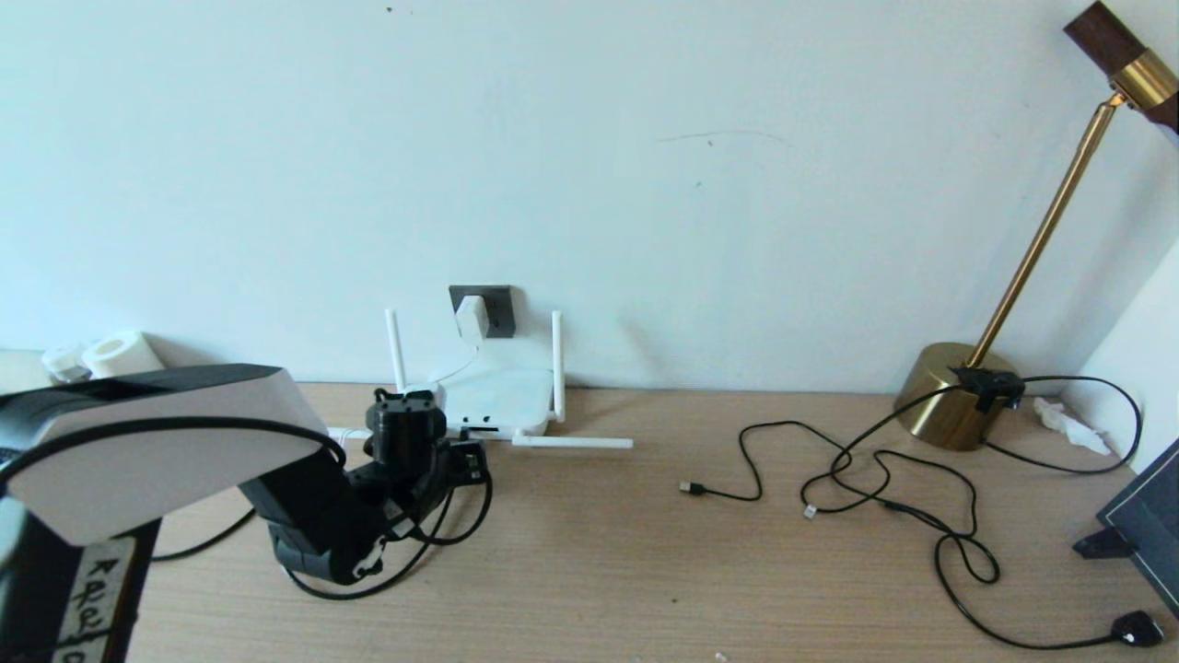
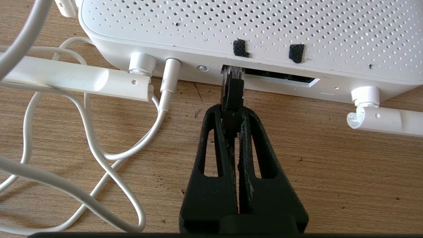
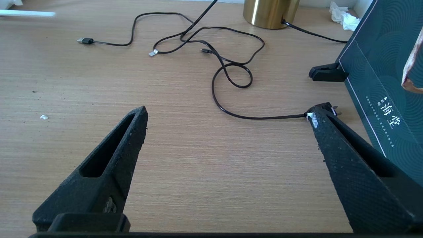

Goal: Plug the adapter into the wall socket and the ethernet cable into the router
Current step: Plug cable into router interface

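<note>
While the left claw (image 2: 233,114) clamps the ethernet cable (image 2: 232,94) connector at the router (image 2: 231,29) port, adapter (image 1: 471,319) sits in the wall socket (image 1: 497,304) — router's 12 o'clock. Right claw (image 3: 228,114) gapes wide over the tabletop (image 3: 185,132) — idle.

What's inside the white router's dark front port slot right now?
The black ethernet cable connector, pinched by the left gripper, enters the flat white router's slot at one end; its inserted tip is hidden inside.
</note>
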Robot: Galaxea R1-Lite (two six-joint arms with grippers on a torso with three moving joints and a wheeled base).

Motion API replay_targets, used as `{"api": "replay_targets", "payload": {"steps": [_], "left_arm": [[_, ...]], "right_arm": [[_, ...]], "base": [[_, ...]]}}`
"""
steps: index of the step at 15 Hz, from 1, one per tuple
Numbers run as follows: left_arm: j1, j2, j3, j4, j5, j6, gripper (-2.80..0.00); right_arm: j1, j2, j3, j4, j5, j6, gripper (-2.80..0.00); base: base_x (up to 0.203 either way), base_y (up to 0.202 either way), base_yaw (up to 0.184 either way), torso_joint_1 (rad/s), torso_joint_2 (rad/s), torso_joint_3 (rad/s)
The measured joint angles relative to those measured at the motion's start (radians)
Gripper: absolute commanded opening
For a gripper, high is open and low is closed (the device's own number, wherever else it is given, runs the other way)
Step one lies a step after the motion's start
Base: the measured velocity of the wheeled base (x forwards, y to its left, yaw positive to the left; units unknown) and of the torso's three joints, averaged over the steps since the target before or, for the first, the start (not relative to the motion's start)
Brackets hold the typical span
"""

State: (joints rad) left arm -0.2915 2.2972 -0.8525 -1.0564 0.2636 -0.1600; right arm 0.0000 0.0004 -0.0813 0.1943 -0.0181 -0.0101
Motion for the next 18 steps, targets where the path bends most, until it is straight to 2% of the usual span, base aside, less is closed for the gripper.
{"api": "replay_targets", "payload": {"steps": [18], "left_arm": [[-0.01,-0.006,-0.005,0.01,0.016,0.008,-2.8]], "right_arm": [[0.0,0.0,0.0,0.0,0.0,0.0,0.0]], "base": [[0.0,0.0,0.0,0.0,0.0,0.0]]}}
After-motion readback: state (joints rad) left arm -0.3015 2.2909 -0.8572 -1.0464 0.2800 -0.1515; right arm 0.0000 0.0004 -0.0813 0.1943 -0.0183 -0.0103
